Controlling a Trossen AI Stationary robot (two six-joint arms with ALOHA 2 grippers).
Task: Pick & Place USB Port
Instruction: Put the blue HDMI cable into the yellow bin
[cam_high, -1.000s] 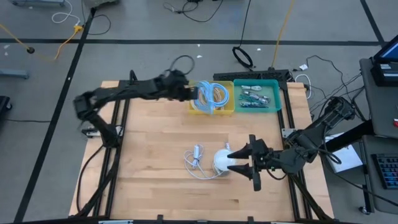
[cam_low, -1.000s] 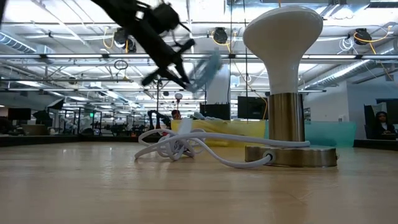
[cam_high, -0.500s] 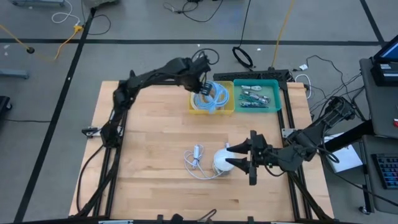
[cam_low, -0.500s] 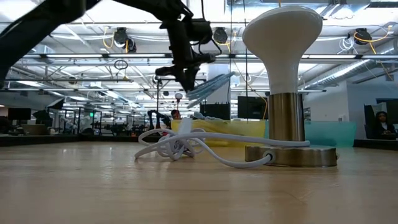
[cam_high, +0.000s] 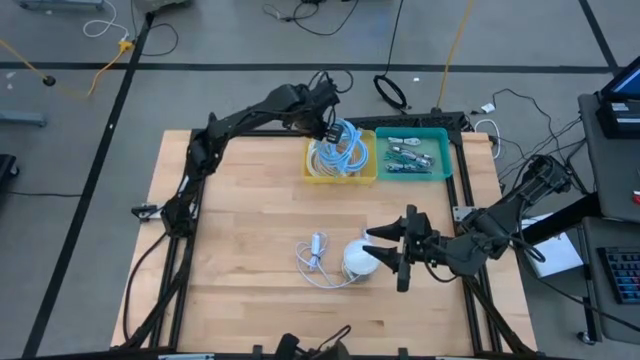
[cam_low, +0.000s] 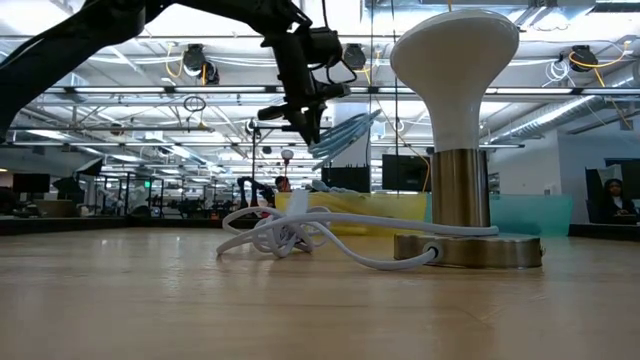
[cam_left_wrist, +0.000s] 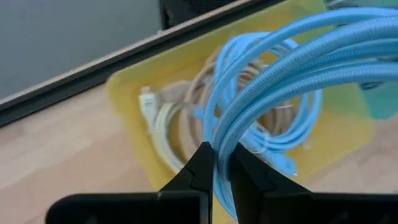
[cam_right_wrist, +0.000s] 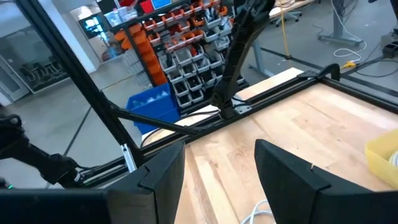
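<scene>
Left pincer (cam_left_wrist: 217, 163) pinching blue cable (cam_left_wrist: 273, 93) above yellow bin (cam_high: 341, 167), twelve o'clock; wrist view reveals grip. Right pincer (cam_high: 392, 256) spread beside lamp (cam_high: 357, 258).

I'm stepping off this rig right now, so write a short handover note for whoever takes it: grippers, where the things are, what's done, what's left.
Left gripper: shut on the blue cable, holding the coil in the air above the yellow bin at the table's far edge.
Right gripper: open, beside the white lamp near the table's front, holding nothing.
Things: yellow bin holds more coiled cables; teal bin next to it holds small parts. The lamp's white cord lies loose on the table.
Done: blue cable is picked up.
Left: it has not been placed anywhere yet.
</scene>
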